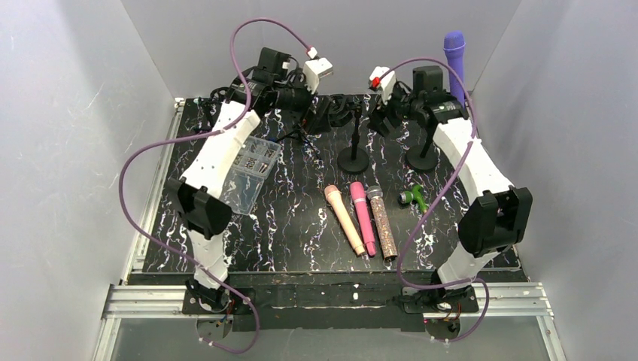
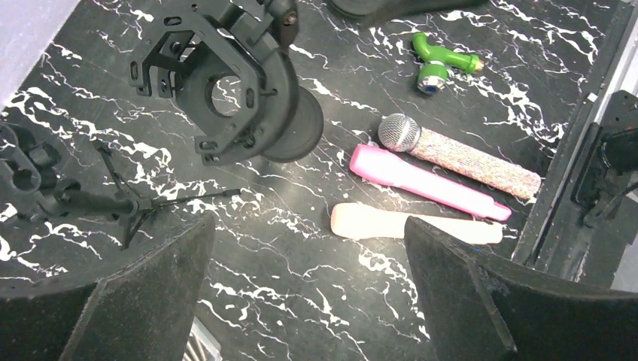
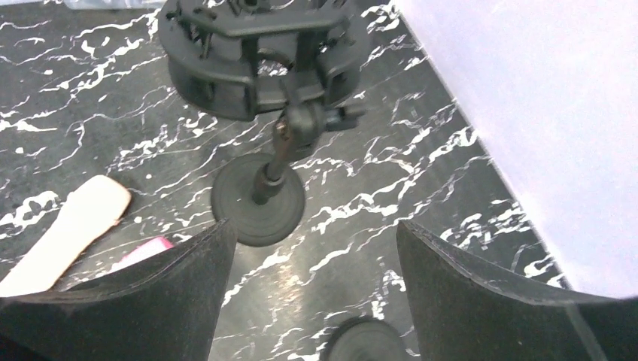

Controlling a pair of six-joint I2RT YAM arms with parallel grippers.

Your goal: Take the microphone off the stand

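Microphone [image 1: 454,53] — purple, lower end hidden behind right arm [image 1: 466,158]; left claw [image 2: 307,233], right claw [image 3: 314,233] — gaping, empty.

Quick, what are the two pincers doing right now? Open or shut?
Left pincer: open, holding nothing.
Right pincer: open, holding nothing.

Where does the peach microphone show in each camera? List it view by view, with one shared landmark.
Top external: peach microphone, centre, leftmost of three lying side by side.
Left wrist: low centre, both ends visible.
Right wrist: far left, one end hidden.
Shared landmark: pink microphone, right beside it in all three.
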